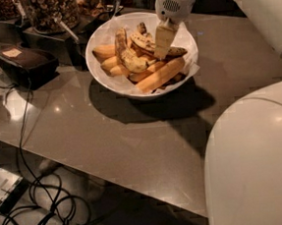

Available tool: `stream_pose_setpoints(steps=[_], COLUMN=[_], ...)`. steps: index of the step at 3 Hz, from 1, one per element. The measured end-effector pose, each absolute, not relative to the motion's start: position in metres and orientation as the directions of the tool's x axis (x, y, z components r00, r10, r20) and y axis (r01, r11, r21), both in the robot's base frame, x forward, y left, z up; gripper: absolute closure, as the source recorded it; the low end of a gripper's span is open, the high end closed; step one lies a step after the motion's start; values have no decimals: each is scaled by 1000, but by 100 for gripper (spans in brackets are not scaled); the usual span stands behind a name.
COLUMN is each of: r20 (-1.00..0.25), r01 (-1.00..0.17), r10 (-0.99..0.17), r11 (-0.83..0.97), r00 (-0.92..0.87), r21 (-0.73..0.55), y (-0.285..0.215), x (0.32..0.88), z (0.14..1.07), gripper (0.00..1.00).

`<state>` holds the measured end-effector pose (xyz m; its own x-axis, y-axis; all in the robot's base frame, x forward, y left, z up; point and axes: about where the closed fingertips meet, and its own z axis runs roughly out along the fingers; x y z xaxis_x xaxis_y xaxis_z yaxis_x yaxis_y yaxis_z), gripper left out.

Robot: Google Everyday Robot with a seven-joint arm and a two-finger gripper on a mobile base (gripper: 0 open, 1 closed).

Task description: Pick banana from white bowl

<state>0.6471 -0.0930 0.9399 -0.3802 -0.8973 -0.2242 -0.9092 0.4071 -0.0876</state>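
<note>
Well, the gripper hangs straight down from the arm into the white bowl, its tip right on top of the fruit pile, slightly right of the bowl's centre. Whether it is open, closed or has hold of anything, I cannot tell from where I stand. The banana, long and brown-flecked, lies across the top of the heap and passes under the gripper's tip, its dark end poking out on the right side. A plumper spotted banana sits just left of it, and a smooth orange one lies along the near side. The bowl rests on a grey-brown table, with a black box off to its left and cables trailing on the floor.
</note>
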Motion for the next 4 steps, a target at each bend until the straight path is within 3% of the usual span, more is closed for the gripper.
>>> stream_pose_setpoints(steps=[4], r20=[-344], r01=[-903], r10=[-884], r11=[392], r00=[-317], r21=[-175], y=[-95], x=[636], z=[980], gripper=[100])
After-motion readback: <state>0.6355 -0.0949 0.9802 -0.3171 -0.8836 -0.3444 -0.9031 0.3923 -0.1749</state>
